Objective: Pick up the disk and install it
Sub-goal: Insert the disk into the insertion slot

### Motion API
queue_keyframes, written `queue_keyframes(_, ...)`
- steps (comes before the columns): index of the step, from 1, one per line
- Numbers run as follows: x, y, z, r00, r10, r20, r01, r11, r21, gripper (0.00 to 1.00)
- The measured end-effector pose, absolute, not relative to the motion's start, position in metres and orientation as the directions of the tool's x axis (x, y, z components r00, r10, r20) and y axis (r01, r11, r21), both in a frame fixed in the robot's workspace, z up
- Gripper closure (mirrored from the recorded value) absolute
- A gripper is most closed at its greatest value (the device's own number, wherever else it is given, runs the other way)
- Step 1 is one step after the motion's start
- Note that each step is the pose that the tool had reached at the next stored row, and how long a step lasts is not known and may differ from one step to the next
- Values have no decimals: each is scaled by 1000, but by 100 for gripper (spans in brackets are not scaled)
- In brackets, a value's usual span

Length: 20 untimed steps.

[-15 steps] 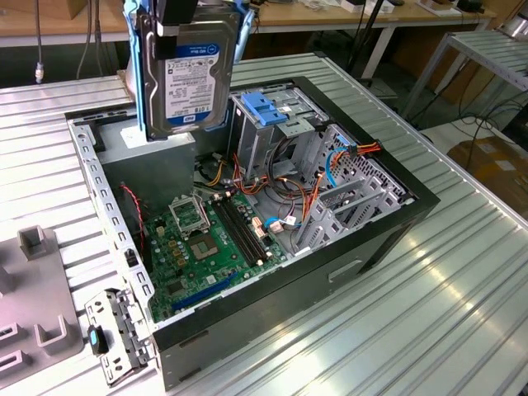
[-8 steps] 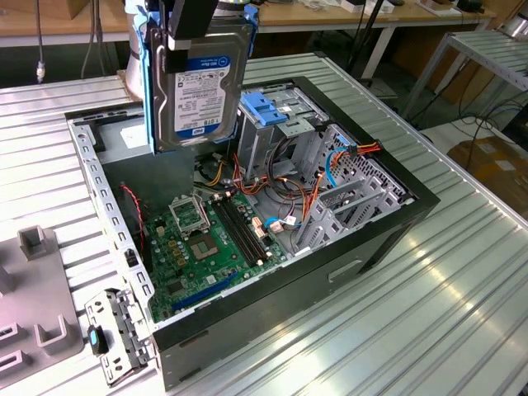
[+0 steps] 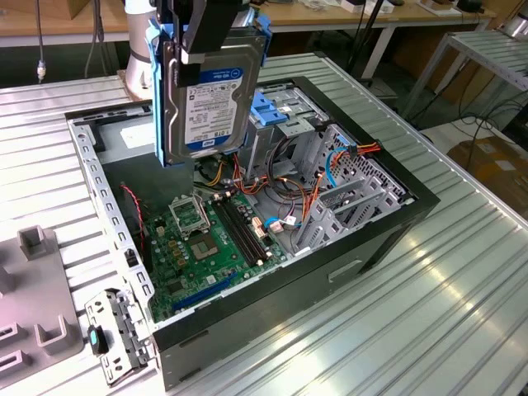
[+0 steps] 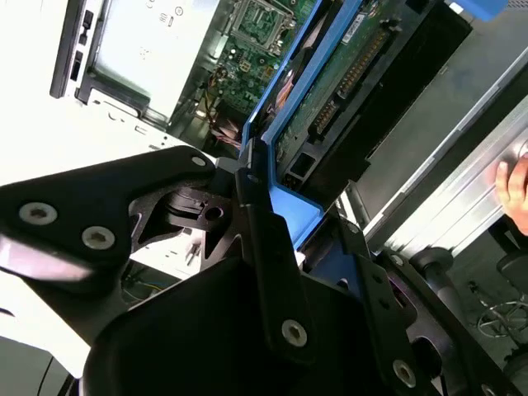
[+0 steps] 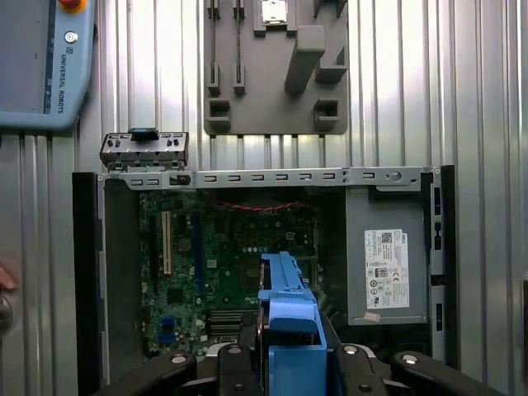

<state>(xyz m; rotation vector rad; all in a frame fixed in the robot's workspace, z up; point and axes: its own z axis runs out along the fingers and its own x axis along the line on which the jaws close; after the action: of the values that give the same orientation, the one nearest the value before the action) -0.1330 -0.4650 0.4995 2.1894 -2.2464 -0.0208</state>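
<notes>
In the exterior view the disk (image 3: 210, 103), a silver drive with a white and blue label and blue side rails, hangs upright above the open computer case (image 3: 388, 239). My gripper (image 3: 208, 45) is shut on its upper end, and the disk's lower edge is above the motherboard (image 3: 198, 239). A blue bracket (image 3: 268, 111) sits in the drive cage just to the exterior view's right of the disk. The second wrist view shows the black fingers (image 4: 260, 239) clamped on the blue rail (image 4: 289, 210) and the disk's circuit-board side (image 4: 346, 74). The first wrist view looks down along the rail (image 5: 289, 322) into the case.
A grey power supply (image 5: 388, 264) fills one corner of the case, and loose cables (image 3: 289, 194) cross its middle. A grey fixture block (image 5: 276, 66) and a latch part (image 3: 115, 334) lie on the ribbed table. A pendant (image 5: 45, 66) lies nearby. A person's hand (image 4: 516, 186) is at the table's side.
</notes>
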Motion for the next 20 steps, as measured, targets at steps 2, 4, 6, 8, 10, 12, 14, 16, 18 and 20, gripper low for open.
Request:
queue_keyframes(2,-133,-468,499,-26,-1000,-6,-1000,26,13,63)
queue_keyframes(4,-133,-470,499,-26,-1000,-6,-1000,26,13,63)
queue_keyframes(6,-133,-473,499,-26,-1000,-6,-1000,26,13,63)
queue_keyframes(8,-132,-475,499,-26,-1000,-6,-1000,26,13,63)
queue_keyframes(10,-132,-476,499,-26,-1000,-6,-1000,26,13,63)
queue_keyframes(12,-132,-478,499,-26,-1000,-6,-1000,26,13,63)
queue_keyframes(14,-131,-481,499,-26,-1000,-6,-1000,26,13,63)
queue_keyframes(16,-131,-483,499,-26,-1000,-6,-1000,26,13,63)
queue_keyframes(18,-131,-485,499,-26,-1000,-6,-1000,26,13,63)
queue_keyframes(20,-130,-488,499,-26,-1000,-6,-1000,26,13,63)
